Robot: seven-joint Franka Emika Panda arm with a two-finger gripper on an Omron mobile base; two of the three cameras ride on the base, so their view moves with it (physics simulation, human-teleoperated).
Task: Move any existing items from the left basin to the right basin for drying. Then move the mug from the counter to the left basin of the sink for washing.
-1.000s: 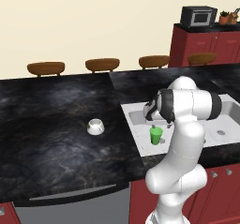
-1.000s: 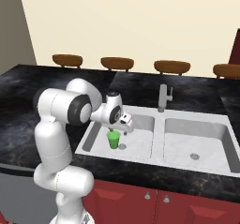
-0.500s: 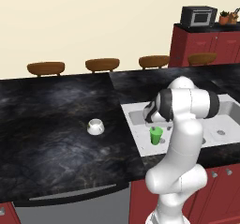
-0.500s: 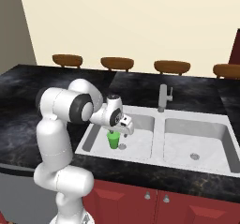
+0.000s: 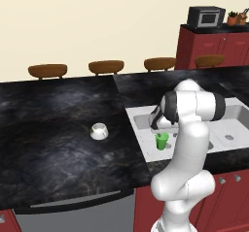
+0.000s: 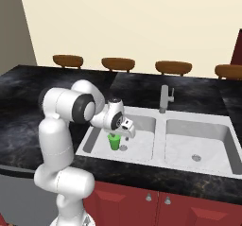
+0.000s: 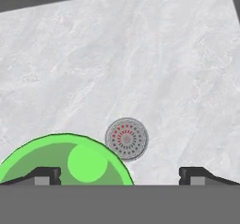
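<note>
Your claw (image 7: 119, 174) hangs spread wide just above the green cup (image 7: 65, 160), which sits off-centre under one fingertip (image 7: 44, 175). The cup stands upright on the left basin's (image 6: 137, 147) pale floor, just beside the round drain (image 7: 126, 138). Bare floor lies beyond the drain. The right basin (image 6: 182, 147) adjoins. The mug (image 5: 98, 131) stands on the black counter (image 5: 53, 129), well apart from the drain.

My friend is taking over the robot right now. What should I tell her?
Hand: open, poised over the left basin, holding nothing; one finger is over the green cup's rim, so it sits off-centre.
Green cup: upright in the left basin beside the drain.
Mug: on the counter, untouched.
Done: nothing moved yet.
Left: grip the cup, carry it to the right basin, then put the mug in the left basin.
</note>
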